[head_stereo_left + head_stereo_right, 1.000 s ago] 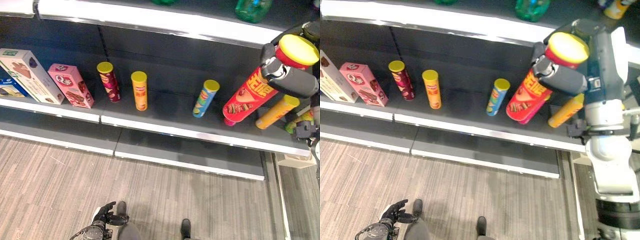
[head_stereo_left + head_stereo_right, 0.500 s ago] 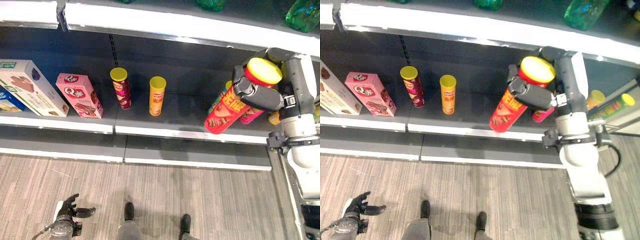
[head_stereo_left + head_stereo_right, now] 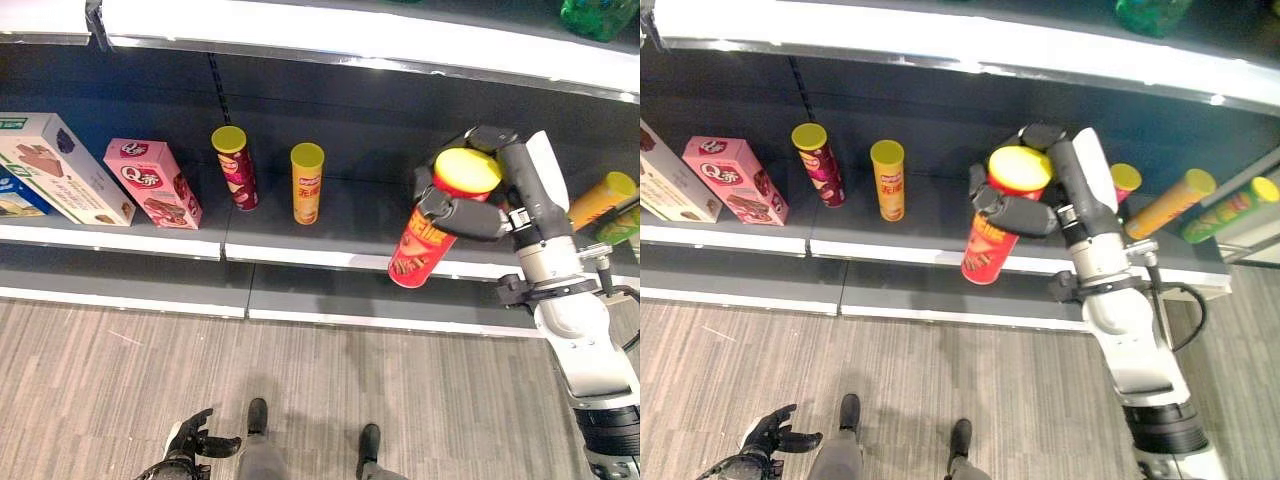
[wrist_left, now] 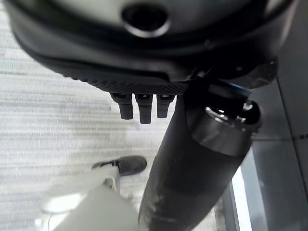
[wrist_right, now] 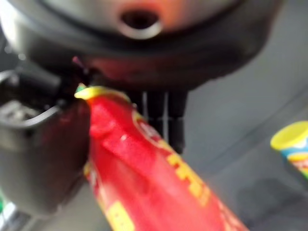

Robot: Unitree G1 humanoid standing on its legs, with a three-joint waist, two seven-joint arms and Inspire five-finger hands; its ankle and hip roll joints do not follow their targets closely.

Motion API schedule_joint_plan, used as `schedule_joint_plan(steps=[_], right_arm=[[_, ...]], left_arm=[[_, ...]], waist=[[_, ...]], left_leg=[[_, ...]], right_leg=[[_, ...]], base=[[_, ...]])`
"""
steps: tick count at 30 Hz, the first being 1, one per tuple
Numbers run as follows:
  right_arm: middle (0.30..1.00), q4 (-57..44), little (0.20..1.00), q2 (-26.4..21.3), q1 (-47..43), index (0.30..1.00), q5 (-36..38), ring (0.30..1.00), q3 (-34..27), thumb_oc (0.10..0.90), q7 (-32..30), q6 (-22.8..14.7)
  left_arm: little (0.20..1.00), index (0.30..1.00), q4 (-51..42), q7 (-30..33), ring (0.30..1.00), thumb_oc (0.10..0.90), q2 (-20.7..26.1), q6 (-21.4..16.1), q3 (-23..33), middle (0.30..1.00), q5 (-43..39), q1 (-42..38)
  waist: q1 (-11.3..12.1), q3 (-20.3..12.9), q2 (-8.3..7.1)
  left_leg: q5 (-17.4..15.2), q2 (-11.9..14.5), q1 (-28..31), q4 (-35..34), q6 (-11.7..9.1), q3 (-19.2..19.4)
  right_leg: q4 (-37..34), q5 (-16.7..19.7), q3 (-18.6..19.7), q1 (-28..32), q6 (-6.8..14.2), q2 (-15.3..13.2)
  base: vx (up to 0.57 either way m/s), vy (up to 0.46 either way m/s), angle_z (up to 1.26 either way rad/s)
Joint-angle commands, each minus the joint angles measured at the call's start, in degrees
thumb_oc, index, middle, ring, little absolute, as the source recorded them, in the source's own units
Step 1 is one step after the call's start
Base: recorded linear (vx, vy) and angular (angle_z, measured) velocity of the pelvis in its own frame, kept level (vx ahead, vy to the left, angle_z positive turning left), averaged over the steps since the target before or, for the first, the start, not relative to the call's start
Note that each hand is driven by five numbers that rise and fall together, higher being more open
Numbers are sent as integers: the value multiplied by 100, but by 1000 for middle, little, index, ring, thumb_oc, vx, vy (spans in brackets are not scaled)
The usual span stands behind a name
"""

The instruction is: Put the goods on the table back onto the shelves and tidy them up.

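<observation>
Right hand (image 3: 1025, 212) curled around tilted red can (image 3: 987, 243), held over shelf (image 3: 940, 255) front edge, right of yellow can (image 3: 887, 178). Left hand (image 3: 768, 436) low above floor, fingers relaxed, empty.

We see a glossy printed red can (image 3: 422, 248) with a smooth yellow plastic lid, a matt dark shelf (image 3: 350, 215) edged in shiny metal, and a streaked wood-look floor (image 3: 400, 400).
</observation>
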Motion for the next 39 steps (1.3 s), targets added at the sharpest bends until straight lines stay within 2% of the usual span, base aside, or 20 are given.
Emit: schedule_joint_plan(steps=[1, 5, 16, 29, 39], right_arm=[[300, -372, 300, -468, -479, 300, -746, 300, -391, 400, -495, -219], [300, -80, 300, -462, -600, 300, -1459, 300, -199, 400, -838, -95], [300, 410, 300, -163, -1352, 300, -2063, 300, 123, 400, -1531, 101], [300, 938, 300, -147, -2099, 300, -2423, 300, 46, 400, -2287, 373], [300, 1472, 300, -232, -2725, 300, -2368, 300, 37, 400, -2819, 522]], left_arm=[[900, 900, 66, 262, 900, 800, 354, -86, -138, 900, 218, -158], [900, 900, 10, 338, 900, 800, 379, -102, -197, 900, 278, -128], [900, 900, -248, 447, 900, 800, 387, -177, -452, 900, 252, -213], [900, 900, -275, 576, 900, 800, 385, -208, -559, 900, 233, -329], [900, 900, -334, 658, 900, 800, 430, -280, -667, 900, 147, -441]], waist=[[55, -120, 151], [86, 14, 290], [177, 143, 608], [365, 224, 681], [503, 378, 709]], left_leg=[[-1006, 81, -16, 584, 58, -312], [-1009, 97, -275, 724, 40, -348], [-922, 61, -660, 788, -4, -353], [-790, 25, -897, 608, -32, -418], [-688, -30, -1207, 558, -43, -511]], right_leg=[[354, -723, 16, 191, 456, -181], [458, -713, -62, -30, 440, -261], [472, -680, -149, -362, 442, -351], [350, -614, -313, -519, 463, -351], [271, -510, -405, -741, 489, -336]], base=[[-47, -37, 12], [-28, -42, 15], [-4, -13, 1], [-6, -12, 7], [-20, -11, 7]])
